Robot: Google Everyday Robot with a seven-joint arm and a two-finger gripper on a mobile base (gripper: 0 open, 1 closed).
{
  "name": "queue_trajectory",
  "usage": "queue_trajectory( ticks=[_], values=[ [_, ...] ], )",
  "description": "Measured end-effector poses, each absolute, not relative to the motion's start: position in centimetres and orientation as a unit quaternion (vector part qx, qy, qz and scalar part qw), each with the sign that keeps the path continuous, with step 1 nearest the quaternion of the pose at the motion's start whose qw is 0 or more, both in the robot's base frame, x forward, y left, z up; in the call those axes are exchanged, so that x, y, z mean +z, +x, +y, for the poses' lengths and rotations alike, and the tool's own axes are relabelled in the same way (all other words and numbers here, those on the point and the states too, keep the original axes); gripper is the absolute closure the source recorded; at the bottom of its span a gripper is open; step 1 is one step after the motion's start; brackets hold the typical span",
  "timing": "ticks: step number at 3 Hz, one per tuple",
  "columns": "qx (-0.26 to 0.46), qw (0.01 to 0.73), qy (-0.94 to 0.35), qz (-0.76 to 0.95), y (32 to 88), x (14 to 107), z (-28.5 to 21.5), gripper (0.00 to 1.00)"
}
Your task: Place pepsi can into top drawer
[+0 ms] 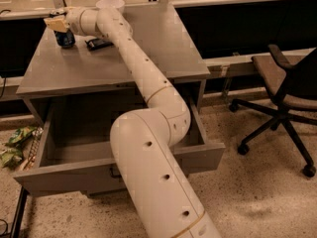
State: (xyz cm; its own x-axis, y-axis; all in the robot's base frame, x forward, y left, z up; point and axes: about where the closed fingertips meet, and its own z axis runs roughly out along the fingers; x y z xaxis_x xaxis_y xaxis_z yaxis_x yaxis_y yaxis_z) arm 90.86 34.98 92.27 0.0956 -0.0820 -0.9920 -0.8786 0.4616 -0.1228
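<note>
Looking at the bench [74, 68], I see my pincer [55, 24] at the far left corner, right over the pepsi can [65, 38]; whether it is spread or pinching I cannot tell. The top drawer [64, 175] stands open under the front edge.

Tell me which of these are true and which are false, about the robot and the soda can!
1. The pepsi can stands upright on the desk top. True.
2. The top drawer is shut. False: it is pulled open.
3. The pincer is at the top of the can. True.
4. The black packet lies inside the drawer. False: it lies on the desk top, beside the can.
5. A dark office chair stands on the floor near the desk. True.
</note>
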Motion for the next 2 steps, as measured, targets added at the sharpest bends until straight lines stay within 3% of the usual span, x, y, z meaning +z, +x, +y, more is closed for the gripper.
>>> queue_trajectory(
  ticks=[2],
  values=[
    [0.353, 0.593, -0.427, 0.585, 88.7, 94.5, 31.0, 1.0]
  ],
)
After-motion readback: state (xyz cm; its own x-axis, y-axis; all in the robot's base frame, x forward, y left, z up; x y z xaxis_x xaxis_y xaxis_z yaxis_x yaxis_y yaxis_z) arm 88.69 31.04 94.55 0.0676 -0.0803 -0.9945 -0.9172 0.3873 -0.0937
